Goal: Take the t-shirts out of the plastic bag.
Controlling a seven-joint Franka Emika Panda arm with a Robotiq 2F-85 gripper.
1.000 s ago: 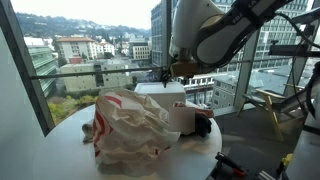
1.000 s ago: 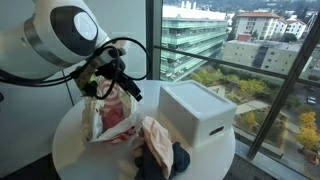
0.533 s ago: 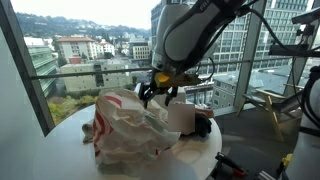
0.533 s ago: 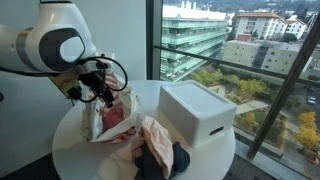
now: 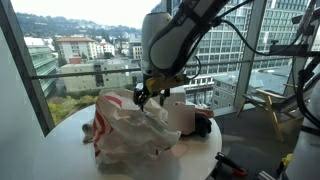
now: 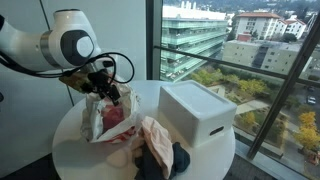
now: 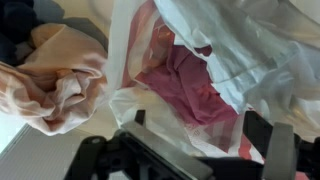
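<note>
A white plastic bag with red print [image 5: 125,125] lies on the round white table [image 5: 70,135]; it also shows in the other exterior view [image 6: 108,118]. In the wrist view its mouth [image 7: 230,60] gapes and a red t-shirt [image 7: 190,85] lies inside. A peach t-shirt [image 6: 155,135] and a dark garment [image 6: 165,160] lie outside the bag; the peach one shows in the wrist view [image 7: 60,75]. My gripper [image 5: 148,95] hovers just above the bag's mouth, fingers apart and empty [image 7: 195,135].
A white box [image 6: 198,110] stands on the table next to the bag, also seen in the other exterior view [image 5: 170,100]. Large windows ring the table. The table edge is close on all sides.
My gripper has moved down and towards the bag's open mouth, to just over the bag. The clothes have not moved.
</note>
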